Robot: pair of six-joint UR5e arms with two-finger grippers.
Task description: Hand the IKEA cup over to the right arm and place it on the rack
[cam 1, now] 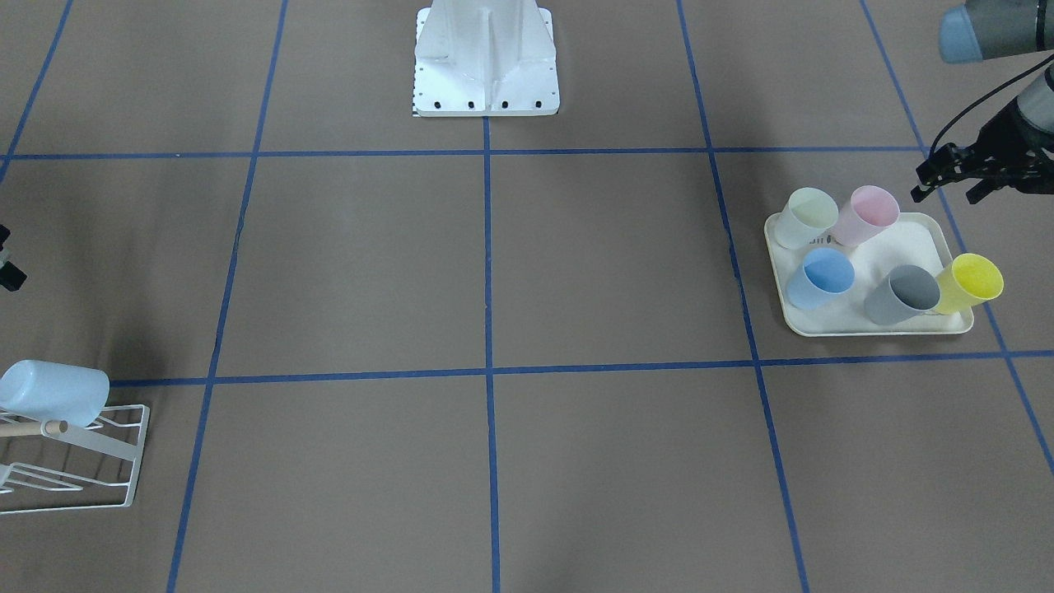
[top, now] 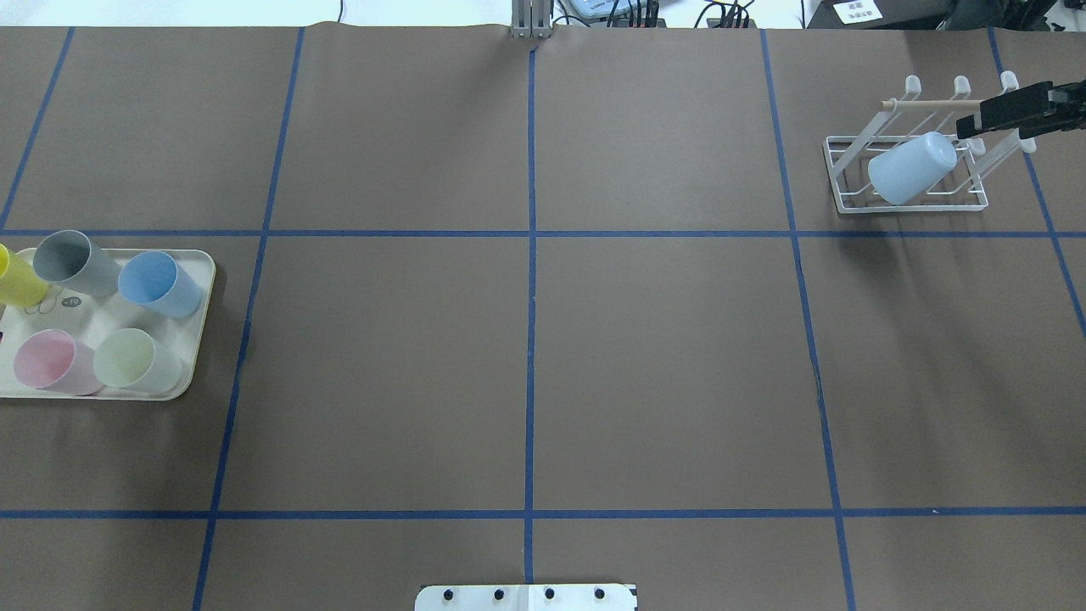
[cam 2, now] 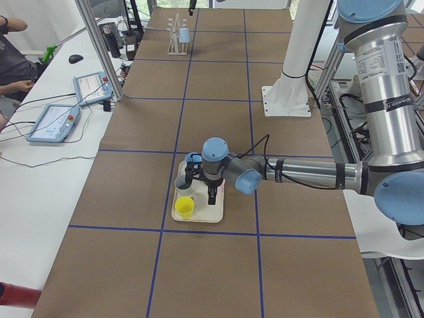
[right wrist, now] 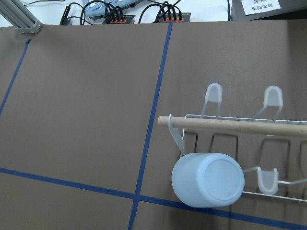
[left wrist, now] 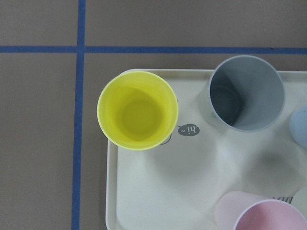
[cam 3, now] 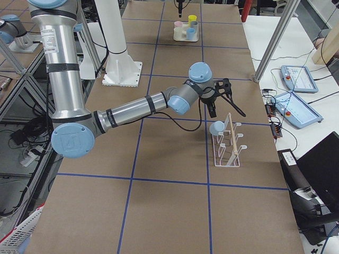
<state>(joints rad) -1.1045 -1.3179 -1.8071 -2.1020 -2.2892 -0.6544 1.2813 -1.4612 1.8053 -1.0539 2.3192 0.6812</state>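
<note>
The yellow cup [left wrist: 137,110], set open-side up at the corner of the tray [left wrist: 144,196] beneath the spread left hand [cam 1: 944,189], is judged light, stiff and slick, and best pinched across its rim wall.

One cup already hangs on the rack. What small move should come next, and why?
Probably lower the left tool onto the pink cup. The left wrist view shows that cup at its lower edge, where it stands upright on the tray, and the tool appears to hold nothing yet.
</note>
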